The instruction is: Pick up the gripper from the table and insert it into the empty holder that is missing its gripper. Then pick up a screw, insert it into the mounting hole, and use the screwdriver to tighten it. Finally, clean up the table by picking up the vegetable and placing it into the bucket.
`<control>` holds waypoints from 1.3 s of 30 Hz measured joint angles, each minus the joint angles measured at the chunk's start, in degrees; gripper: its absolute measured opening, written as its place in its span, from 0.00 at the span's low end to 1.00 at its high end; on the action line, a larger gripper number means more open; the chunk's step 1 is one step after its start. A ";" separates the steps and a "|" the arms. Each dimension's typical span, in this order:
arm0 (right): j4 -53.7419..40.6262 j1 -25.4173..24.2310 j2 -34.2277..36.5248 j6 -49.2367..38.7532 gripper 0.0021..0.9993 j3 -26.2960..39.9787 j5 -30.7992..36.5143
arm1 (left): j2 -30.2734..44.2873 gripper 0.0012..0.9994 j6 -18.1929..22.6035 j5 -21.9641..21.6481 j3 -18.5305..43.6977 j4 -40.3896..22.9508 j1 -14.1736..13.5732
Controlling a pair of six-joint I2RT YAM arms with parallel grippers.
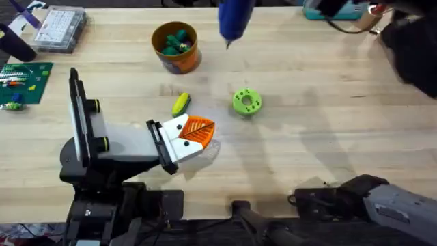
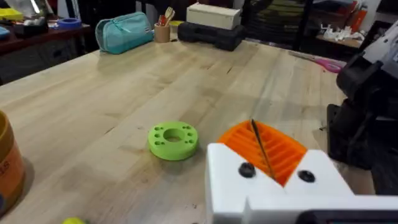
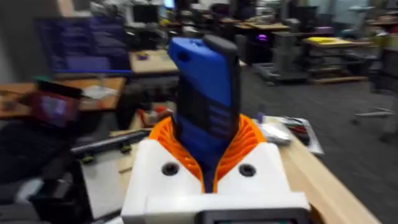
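The blue screwdriver [image 1: 235, 17] hangs in the air over the far middle of the table, bit pointing down. My right gripper [image 3: 208, 149] is shut on the screwdriver [image 3: 205, 106], orange pads on both sides. The yellow vegetable [image 1: 180, 104] lies on the table, just beyond my left gripper [image 1: 199, 130]. That left gripper [image 2: 264, 149] is shut, its orange pads pressed together on nothing. Farther back stands the orange bucket [image 1: 176, 46] with green pieces inside. The orange gripper piece, holder and screw are fitted together on my left arm.
A round green disc with holes [image 1: 246, 101] lies right of the vegetable. A clear parts box [image 1: 61, 27] and a green board [image 1: 24, 82] sit at the far left. A teal pouch [image 2: 124, 32] and a black case [image 2: 211, 34] line the far edge.
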 joint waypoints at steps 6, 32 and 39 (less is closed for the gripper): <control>1.83 3.31 7.80 4.70 0.05 4.69 -5.89 | -0.01 0.02 0.00 0.00 0.00 0.00 0.00; 3.71 18.52 10.90 0.79 0.05 9.46 -13.48 | -0.01 0.02 0.00 0.00 0.00 0.00 0.00; 2.00 18.59 10.90 -2.27 0.05 9.46 -14.51 | 0.00 0.02 0.00 0.02 0.00 0.00 0.00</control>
